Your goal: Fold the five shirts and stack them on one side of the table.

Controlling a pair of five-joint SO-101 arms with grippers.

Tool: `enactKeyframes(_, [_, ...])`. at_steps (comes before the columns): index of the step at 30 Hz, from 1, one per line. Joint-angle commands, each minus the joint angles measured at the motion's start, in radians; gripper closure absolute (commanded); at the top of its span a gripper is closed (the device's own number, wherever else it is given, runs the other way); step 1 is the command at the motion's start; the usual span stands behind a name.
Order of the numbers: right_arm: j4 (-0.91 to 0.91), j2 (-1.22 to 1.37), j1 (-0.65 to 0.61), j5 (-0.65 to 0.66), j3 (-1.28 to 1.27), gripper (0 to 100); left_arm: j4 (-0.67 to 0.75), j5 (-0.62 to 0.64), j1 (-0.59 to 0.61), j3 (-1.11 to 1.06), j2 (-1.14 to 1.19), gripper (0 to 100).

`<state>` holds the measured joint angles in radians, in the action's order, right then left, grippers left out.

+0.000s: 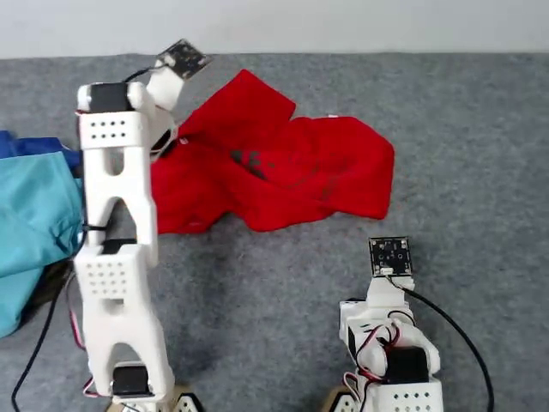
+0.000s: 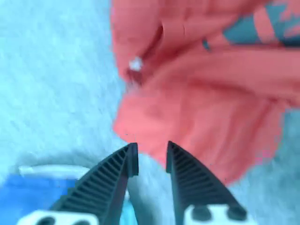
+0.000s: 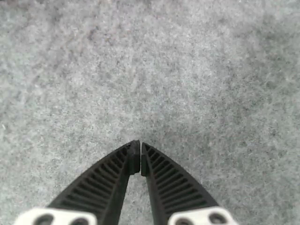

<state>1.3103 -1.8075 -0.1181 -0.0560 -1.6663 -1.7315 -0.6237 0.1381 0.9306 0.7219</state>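
One red shirt (image 1: 283, 172), one teal shirt (image 1: 30, 215)

Soft, even light falls from above in the high view, and the grey table (image 1: 480, 129) shows no glare. A faint shadow runs under the lower edge of the red shirt (image 1: 283, 172). A darker shadow sits at the lower left, under the teal shirt (image 1: 26, 223). The left wrist view is much brighter, paling table and shirt. In the right wrist view, the black ridges of the right gripper (image 3: 140, 159) catch a soft sheen.
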Motion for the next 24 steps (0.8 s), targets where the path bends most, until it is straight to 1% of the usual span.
enactKeyframes(1, [-0.007,-0.004,-0.002,-0.005,-0.017,98.9,-0.025,-0.098,0.012,-0.191,-0.172,88])
enactKeyframes(5, [-0.007,-0.004,-0.002,-0.005,-0.017,98.9,-0.021,-0.212,0.02,-0.343,-0.242,86])
enactKeyframes(9, [-0.007,-0.004,-0.002,-0.005,-0.017,98.9,-0.02,-0.224,0.021,-0.42,-0.233,79])
enactKeyframes(12, [-0.007,-0.004,-0.002,-0.005,-0.017,98.9,-0.018,-0.235,0.023,-0.429,-0.19,79])
enactKeyframes(16, [-0.007,-0.004,-0.002,-0.005,-0.017,98.9,-0.014,-0.29,0.041,-0.427,-0.143,79])
enactKeyframes(24, [-0.007,-0.004,-0.002,-0.005,-0.017,98.9,0.008,-0.364,0.106,-0.427,-0.068,79])
